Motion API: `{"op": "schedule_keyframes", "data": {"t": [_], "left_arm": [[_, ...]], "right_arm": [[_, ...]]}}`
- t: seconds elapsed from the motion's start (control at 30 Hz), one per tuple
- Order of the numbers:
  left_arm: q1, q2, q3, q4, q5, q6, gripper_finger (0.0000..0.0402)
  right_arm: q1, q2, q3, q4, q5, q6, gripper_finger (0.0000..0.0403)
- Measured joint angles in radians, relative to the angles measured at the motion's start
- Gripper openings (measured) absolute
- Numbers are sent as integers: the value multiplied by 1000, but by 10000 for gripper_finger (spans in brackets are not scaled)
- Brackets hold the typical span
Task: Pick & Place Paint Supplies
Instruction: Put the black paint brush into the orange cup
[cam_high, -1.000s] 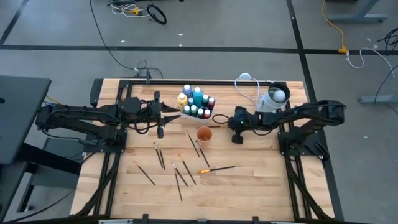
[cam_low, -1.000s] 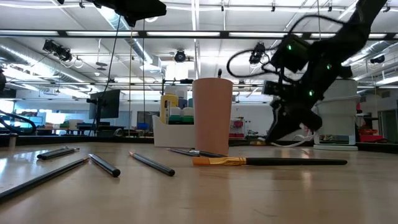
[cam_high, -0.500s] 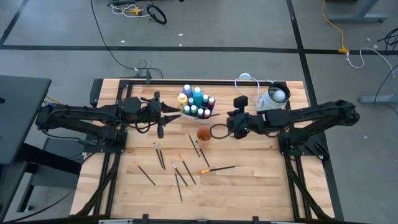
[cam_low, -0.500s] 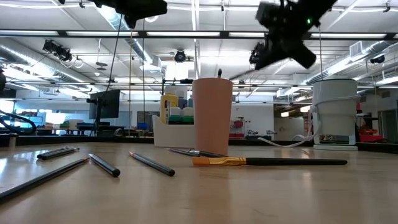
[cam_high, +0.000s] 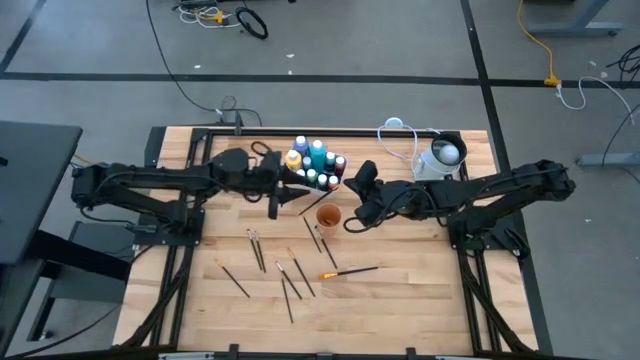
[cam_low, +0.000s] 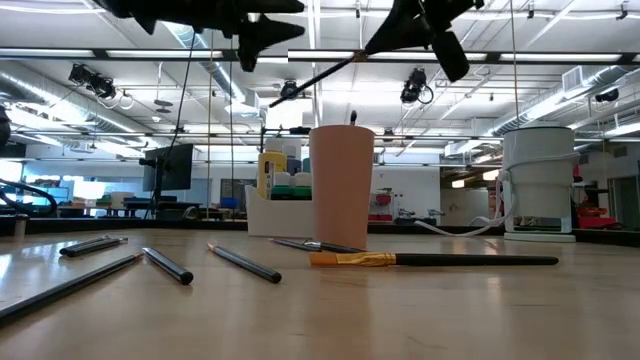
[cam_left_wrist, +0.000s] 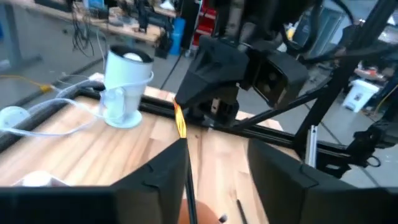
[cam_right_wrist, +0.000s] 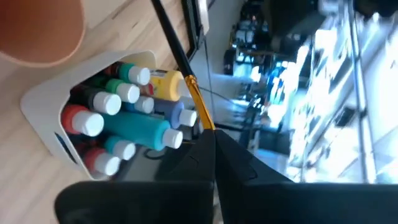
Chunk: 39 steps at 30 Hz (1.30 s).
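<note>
The right gripper (cam_high: 352, 194) is clamped on a thin dark-handled paintbrush with a gold ferrule (cam_low: 318, 76), held in the air above the terracotta paper cup (cam_high: 328, 216). The left gripper (cam_high: 278, 193) sits near the brush's far end with fingers parted, not pinching. Likely a handover. The brush looks light, stiff and slim, so it may pivot; best gripped mid-handle, away from the bristles. The white tray of white-capped paint bottles (cam_high: 314, 166) stands just behind.

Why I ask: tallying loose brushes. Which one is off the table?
The gold-ferruled brush held aloft by the right gripper; the others lie flat on the table, except one standing in the cup.
</note>
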Motion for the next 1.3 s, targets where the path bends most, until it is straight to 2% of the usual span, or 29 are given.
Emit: {"op": "schedule_keyframes", "data": {"t": [0.1, 0.27, 0.43, 0.57, 0.67, 0.73, 0.97, 1.0, 1.17, 1.3], "left_arm": [[21, 78, 45, 2, 33, -40, 213], [62, 190, 99, 0, 168, -122, 247], [75, 275, 129, -1, 203, -99, 254], [74, 294, 136, -2, 224, -62, 245], [73, 294, 136, 1, 223, -52, 222], [73, 294, 136, -1, 222, -49, 194], [73, 294, 136, -1, 208, -43, 36], [73, 293, 136, -1, 209, -43, 24], [73, 292, 136, -1, 212, -46, 35], [73, 256, 135, -2, 212, -13, 25]], "right_arm": [[0, 22, -1, 42, -27, -111, 0], [-1, 45, -1, 136, -25, -221, 0], [-1, 45, -1, 141, -42, -244, 0], [-1, 45, -1, 140, -44, -231, 0], [-1, 45, -1, 140, -44, -232, 0], [-1, 45, -1, 141, -44, -231, 0], [-1, 45, -1, 145, -100, -194, 7], [-1, 45, -1, 146, -107, -179, 10], [1, 45, -1, 147, -80, -78, 22], [18, 45, -1, 147, 48, 73, 26]]}}
